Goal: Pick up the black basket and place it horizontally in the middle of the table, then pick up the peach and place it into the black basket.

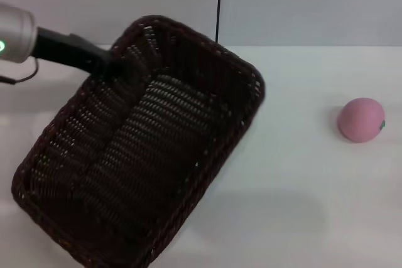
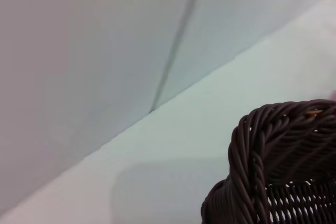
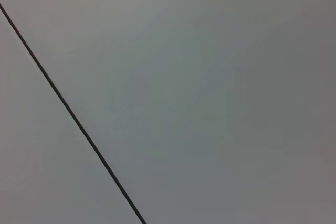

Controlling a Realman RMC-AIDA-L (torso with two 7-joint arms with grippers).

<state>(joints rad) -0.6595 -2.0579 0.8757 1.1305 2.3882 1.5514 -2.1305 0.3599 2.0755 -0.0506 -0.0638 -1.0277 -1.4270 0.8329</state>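
Left claw (image 1: 112,66) grips far rim of the black basket (image 1: 144,155), which hangs tilted and skewed above desk (image 1: 301,205) at left-centre, apparently mid-carry toward the middle. The peach (image 1: 360,120) waits well apart at right. Right claw not in view.

no readable text or labels show anywhere, as far as visible.

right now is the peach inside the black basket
No, the peach sits on the white table, well apart from the black basket.
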